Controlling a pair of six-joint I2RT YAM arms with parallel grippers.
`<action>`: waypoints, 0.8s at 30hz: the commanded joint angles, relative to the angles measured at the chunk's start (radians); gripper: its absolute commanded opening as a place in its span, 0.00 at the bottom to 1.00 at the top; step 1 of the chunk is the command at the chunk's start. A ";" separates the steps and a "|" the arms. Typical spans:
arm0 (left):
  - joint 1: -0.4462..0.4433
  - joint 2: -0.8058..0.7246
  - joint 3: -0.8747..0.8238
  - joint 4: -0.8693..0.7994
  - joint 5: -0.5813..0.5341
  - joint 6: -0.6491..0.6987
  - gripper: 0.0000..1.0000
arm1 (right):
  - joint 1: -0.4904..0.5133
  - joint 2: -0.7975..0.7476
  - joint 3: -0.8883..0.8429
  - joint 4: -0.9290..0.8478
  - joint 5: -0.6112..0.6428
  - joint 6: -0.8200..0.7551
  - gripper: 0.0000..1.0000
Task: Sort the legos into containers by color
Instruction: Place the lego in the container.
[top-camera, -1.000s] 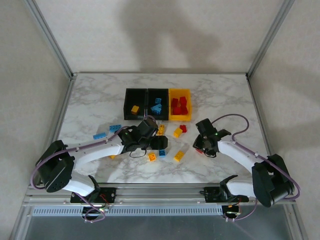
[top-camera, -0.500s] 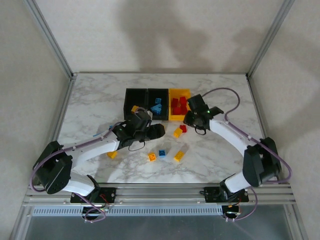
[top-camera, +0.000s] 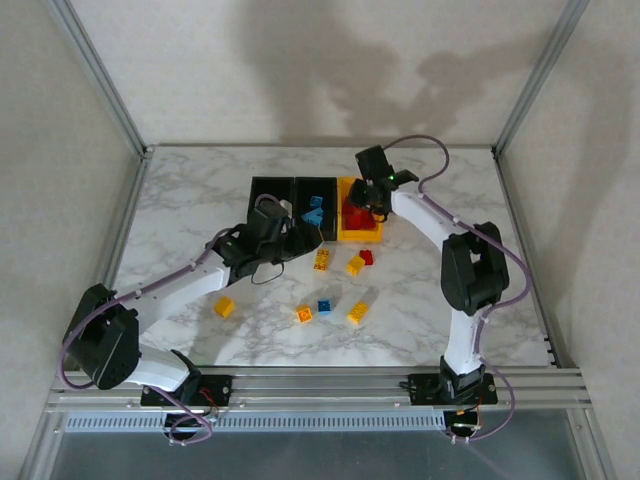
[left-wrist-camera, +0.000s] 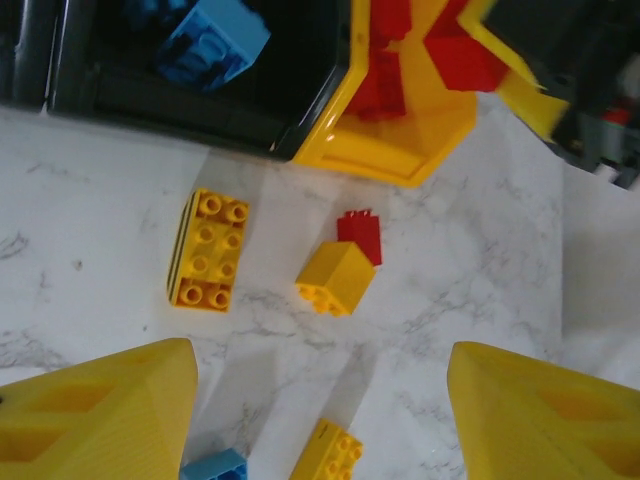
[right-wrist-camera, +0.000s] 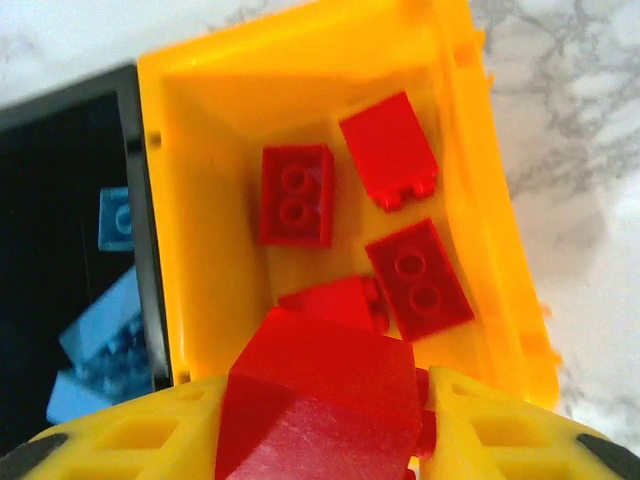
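Hovering right tool (right-wrist-camera: 322, 425) clamps red brick (right-wrist-camera: 318, 385) (over yellow bin (right-wrist-camera: 300, 60)).

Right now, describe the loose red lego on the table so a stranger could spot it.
Find the yellow bin at the right end of the three-bin row on the marble table. Just in front of its near wall lies a small red lego, against a yellow-orange brick. It is the only red piece on the tabletop; the loose bricks around it are yellow-orange or blue.
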 joint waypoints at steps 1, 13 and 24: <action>0.013 -0.028 0.019 -0.029 0.006 0.011 0.67 | -0.013 0.061 0.092 -0.036 -0.033 -0.024 0.46; 0.021 -0.029 -0.004 -0.021 0.007 0.001 0.67 | -0.035 0.206 0.229 -0.054 -0.054 -0.027 0.48; 0.023 -0.058 -0.043 -0.022 0.001 -0.006 0.67 | -0.034 0.229 0.258 -0.054 -0.053 -0.013 0.57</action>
